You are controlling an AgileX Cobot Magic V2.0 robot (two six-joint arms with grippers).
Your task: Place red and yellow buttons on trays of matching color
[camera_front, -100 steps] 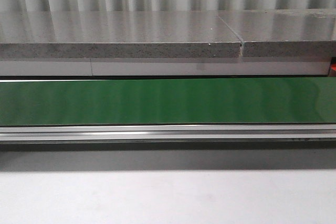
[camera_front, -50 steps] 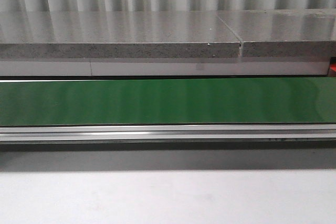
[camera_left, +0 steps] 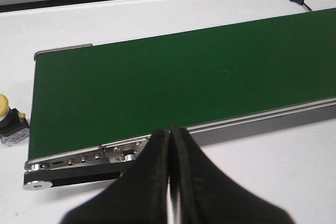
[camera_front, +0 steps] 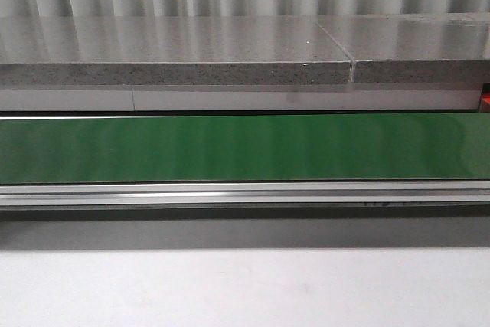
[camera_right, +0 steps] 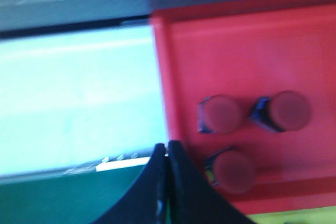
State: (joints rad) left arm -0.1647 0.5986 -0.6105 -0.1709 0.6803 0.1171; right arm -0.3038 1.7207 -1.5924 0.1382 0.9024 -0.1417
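Running across white table (camera_front: 245, 289), green conveyor belt (camera_front: 230, 148)

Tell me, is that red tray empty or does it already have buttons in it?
Not empty. The red tray holds three red buttons, seen blurred in the right wrist view.

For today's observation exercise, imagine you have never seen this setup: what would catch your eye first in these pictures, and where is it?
The long green conveyor belt stands out first, running across the whole front view between the white table and a grey stone ledge. Next is the red tray in the right wrist view, holding three red buttons close together. A yellow button sits on the white table just off the belt's end in the left wrist view.
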